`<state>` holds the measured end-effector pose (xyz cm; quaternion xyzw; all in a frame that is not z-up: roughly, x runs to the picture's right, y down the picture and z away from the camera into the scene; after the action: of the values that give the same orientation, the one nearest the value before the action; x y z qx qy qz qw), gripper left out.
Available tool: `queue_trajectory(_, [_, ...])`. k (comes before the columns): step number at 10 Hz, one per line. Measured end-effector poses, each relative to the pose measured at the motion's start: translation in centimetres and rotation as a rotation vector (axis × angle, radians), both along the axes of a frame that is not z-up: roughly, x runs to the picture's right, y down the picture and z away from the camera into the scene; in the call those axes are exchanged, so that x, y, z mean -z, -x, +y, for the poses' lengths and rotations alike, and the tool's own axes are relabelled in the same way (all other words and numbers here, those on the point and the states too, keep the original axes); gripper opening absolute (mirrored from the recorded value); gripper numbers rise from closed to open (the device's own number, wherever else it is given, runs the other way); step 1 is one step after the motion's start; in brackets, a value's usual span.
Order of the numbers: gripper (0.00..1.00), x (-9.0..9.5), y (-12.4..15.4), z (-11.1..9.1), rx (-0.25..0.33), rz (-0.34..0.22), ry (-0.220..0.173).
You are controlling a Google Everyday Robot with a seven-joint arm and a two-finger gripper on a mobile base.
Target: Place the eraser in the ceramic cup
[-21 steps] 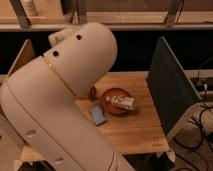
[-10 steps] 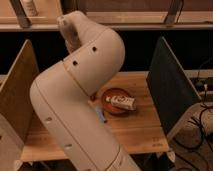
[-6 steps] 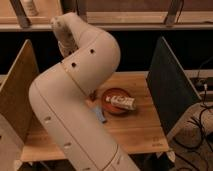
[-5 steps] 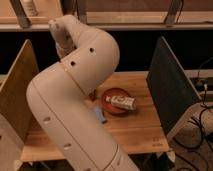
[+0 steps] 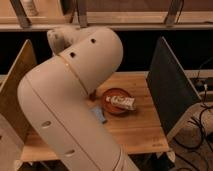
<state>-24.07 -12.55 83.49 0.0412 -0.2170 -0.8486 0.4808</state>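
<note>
On a wooden surface fenced by upright boards, a one-armed mobile robot is working at the job of putting an eraser into a ceramic cup. At far left a pale wooden divider is standing on edge. Next to it the robot's white arm is filling most of the view, its thick elbow bending high over the surface and its upper link reaching back toward the dark shelf at top left. The gripper is not showing anywhere; it is presumably lying behind the arm or beyond that far end, clenched, so whether it is carrying anything cannot be told. Just right of the arm a small blue piece is lying flat, half hidden by the casing. Beside that, near the middle of the surface, a low, wide reddish-brown bowl is sitting upright, and a small white bottle with a printed label is lying across its hollow. Further right a tall dark panel is leaning on its edge, with cables trailing past it. Judging by this layout, if the blue piece is the eraser, a fresh reach down beside the bowl is being called for.
</note>
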Motion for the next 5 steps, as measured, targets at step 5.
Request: queue_trajectory(5, [0.0, -1.2, -1.5, -0.2, 0.021, 0.03, -0.026])
